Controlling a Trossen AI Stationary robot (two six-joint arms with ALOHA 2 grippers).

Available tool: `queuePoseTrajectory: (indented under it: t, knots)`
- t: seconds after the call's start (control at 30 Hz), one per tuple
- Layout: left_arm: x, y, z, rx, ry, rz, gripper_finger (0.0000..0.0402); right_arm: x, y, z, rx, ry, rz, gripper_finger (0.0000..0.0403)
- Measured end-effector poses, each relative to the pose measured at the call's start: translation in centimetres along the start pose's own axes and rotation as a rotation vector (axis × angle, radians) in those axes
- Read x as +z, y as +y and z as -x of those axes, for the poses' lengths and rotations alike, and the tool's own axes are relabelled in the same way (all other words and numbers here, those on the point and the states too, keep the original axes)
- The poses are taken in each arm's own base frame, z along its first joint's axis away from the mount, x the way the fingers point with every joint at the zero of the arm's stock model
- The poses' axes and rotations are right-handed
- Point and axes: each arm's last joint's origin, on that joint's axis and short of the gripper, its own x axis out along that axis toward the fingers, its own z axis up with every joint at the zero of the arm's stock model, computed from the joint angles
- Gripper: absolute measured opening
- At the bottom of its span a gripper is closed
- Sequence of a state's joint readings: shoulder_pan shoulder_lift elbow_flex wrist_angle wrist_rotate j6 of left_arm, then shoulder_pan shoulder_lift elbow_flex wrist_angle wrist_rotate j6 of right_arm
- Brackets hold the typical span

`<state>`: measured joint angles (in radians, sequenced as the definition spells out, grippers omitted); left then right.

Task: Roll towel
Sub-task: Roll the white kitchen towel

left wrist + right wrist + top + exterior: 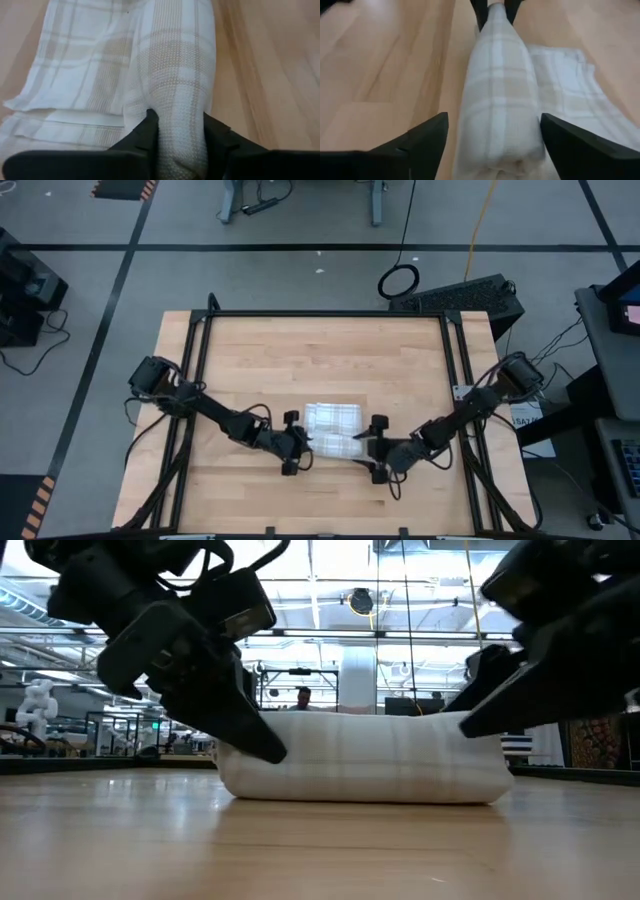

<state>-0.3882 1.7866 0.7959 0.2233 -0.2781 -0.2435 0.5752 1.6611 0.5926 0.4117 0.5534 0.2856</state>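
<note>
Rolled towel point(501, 95) on the desk point(385, 65), between the spread fingers point(427, 137) of the right gripper point(495, 142).

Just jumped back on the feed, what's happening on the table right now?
The two arms are rolling a plaid towel on the wooden table. Part of it is already rolled up, with a flat stretch not yet rolled. The left claw is pinched on one end of the roll. The right claw sits at the other end with its fingers spread wide on either side of the roll, not gripping it.
</note>
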Motion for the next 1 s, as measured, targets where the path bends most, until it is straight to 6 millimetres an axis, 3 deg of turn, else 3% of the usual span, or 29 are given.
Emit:
queuePoseTrajectory:
  t: [0.47, 0.7, 1.0]
  knots:
    - [0.5, 2.2, -0.6, -0.156, 0.056, 0.154, 0.0095, -0.5, 2.6, 2.3, -0.062, -0.067, 0.242, 0.0316]
    - [0.7, 3.5, -0.9, -0.220, 0.086, 0.255, 0.0094, -1.1, 2.3, 1.4, -0.075, -0.063, 0.276, 0.0316]
    - [0.7, 4.6, -1.0, -0.352, 0.137, 0.333, 0.0094, -2.7, 1.3, 0.2, -0.093, -0.189, 0.296, 0.0316]
